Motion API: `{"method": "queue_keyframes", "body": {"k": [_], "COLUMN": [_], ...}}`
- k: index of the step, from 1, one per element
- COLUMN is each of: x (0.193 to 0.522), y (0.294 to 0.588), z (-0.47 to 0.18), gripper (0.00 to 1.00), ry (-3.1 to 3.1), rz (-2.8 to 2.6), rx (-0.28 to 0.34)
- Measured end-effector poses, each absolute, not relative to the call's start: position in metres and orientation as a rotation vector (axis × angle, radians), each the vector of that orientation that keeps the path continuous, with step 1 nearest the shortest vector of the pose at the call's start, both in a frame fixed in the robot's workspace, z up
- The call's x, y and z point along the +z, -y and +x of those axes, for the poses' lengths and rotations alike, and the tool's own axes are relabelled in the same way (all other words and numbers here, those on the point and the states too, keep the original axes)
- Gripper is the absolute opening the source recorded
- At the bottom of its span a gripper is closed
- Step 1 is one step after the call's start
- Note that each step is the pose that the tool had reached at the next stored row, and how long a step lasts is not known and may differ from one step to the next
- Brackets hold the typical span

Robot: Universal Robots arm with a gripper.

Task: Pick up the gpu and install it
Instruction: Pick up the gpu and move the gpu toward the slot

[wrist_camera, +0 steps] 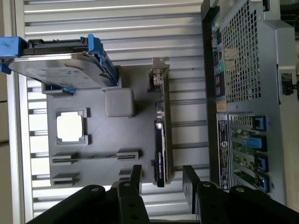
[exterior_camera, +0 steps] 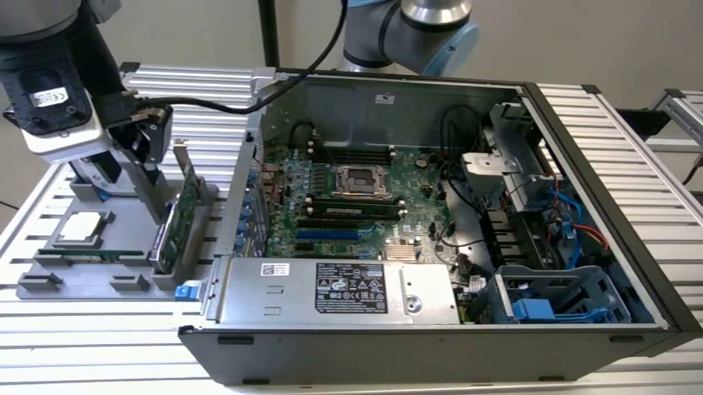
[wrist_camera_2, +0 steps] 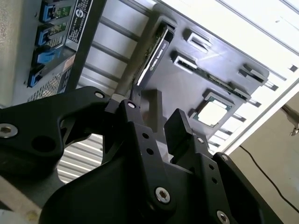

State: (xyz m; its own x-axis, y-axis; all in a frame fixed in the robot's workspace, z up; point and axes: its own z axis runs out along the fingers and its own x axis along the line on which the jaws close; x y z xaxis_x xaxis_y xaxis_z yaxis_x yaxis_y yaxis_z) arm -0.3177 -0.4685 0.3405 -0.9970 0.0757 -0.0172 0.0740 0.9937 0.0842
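The gpu [exterior_camera: 179, 216] is a thin green card that stands on edge in a slot of the grey parts holder [exterior_camera: 66, 284], at the exterior view's left, beside the open computer case [exterior_camera: 439, 206]. Its silver bracket [wrist_camera: 159, 74] is at the far end from me. My gripper [exterior_camera: 148, 152] hangs just above the card. In the first wrist view its black fingers [wrist_camera: 135, 177] are open, one on each side of the line of the gpu [wrist_camera: 161, 140], with the card's near end between them. Whether they touch the gpu [wrist_camera_2: 152, 56] I cannot tell. Nothing is held in the gripper [wrist_camera_2: 154, 121].
The holder also carries a silver hard drive with blue rails [wrist_camera: 60, 70], a square processor [wrist_camera: 70, 126] and a narrow memory stick [exterior_camera: 94, 253]. The case's rear wall [wrist_camera: 238, 93] stands close beside the card. Inside the case are the motherboard [exterior_camera: 351, 197] and blue card slots [exterior_camera: 329, 234].
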Motion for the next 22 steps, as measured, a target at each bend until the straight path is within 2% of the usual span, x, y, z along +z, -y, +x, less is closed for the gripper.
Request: {"method": "queue_keyframes", "body": {"k": [22], "x": [0.32], "y": [0.469], "z": [-0.315], "gripper": [1.0], "ry": [-3.115], "rz": [0.117], "rx": [0.13]}}
